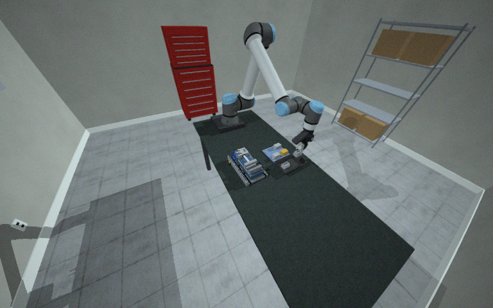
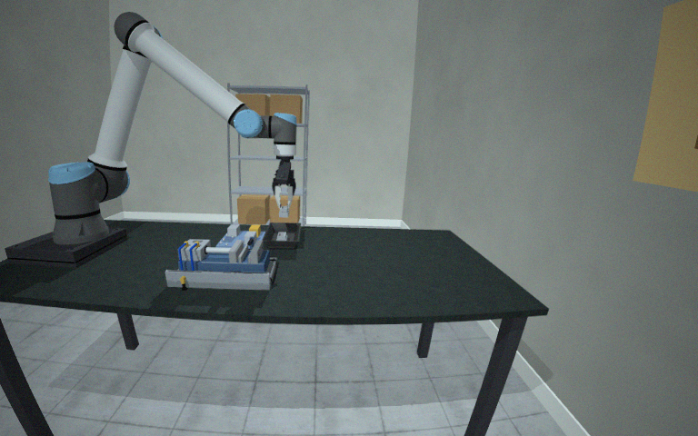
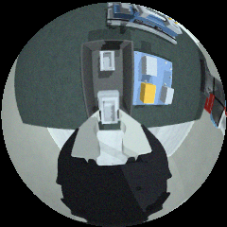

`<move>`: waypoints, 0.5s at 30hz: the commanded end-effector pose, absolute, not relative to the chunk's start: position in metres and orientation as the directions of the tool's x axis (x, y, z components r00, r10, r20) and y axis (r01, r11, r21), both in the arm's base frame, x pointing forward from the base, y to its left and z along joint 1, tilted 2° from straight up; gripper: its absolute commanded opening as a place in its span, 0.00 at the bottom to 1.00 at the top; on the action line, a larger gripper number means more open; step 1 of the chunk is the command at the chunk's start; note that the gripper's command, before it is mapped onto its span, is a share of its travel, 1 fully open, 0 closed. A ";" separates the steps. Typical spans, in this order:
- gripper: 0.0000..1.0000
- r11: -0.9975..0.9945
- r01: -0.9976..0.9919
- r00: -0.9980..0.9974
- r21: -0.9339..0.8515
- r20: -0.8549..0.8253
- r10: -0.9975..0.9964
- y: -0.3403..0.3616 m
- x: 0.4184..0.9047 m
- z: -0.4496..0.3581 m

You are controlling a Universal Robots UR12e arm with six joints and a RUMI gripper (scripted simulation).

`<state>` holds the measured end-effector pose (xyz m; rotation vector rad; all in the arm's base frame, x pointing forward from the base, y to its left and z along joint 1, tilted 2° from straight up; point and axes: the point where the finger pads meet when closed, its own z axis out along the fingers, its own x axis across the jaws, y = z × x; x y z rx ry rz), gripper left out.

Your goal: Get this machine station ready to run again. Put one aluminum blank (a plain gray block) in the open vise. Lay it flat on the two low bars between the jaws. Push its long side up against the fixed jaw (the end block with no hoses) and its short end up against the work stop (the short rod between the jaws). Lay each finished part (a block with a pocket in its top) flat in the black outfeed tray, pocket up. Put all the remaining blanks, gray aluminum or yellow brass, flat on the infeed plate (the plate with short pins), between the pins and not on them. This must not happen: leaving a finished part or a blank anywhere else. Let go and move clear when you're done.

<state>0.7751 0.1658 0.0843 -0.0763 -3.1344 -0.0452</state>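
Note:
My gripper (image 3: 109, 110) is shut on a finished part (image 3: 109, 109), a gray block with a pocket in its top. It holds the part above the near end of the black outfeed tray (image 3: 107, 71); the gripper also shows in the top view (image 1: 299, 149) and the exterior view (image 2: 284, 204). A second finished part (image 3: 107, 60) lies flat in the tray's far half, pocket up. The blue infeed plate (image 3: 153, 78) beside the tray holds a yellow brass blank (image 3: 148, 93) and two gray blanks (image 3: 148, 66) (image 3: 166, 94). The vise (image 1: 248, 165) stands left of the plate; what lies between its jaws I cannot tell.
The arm's base (image 1: 228, 121) is mounted at the table's far end. A red tool cabinet (image 1: 189, 68) stands behind it and a metal shelf (image 1: 394, 79) with cardboard boxes stands to the right. The table edge runs close beside the tray.

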 end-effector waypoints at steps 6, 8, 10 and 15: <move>0.00 0.998 0.049 -0.999 0.029 0.005 0.049 0.166 0.776 0.071; 0.00 0.998 0.049 -0.999 0.029 0.005 0.049 0.166 0.776 0.066; 0.00 0.998 0.049 -0.999 0.029 0.005 0.049 0.167 0.776 0.062; 0.00 0.998 0.049 -0.999 0.029 0.005 0.049 0.167 0.776 0.052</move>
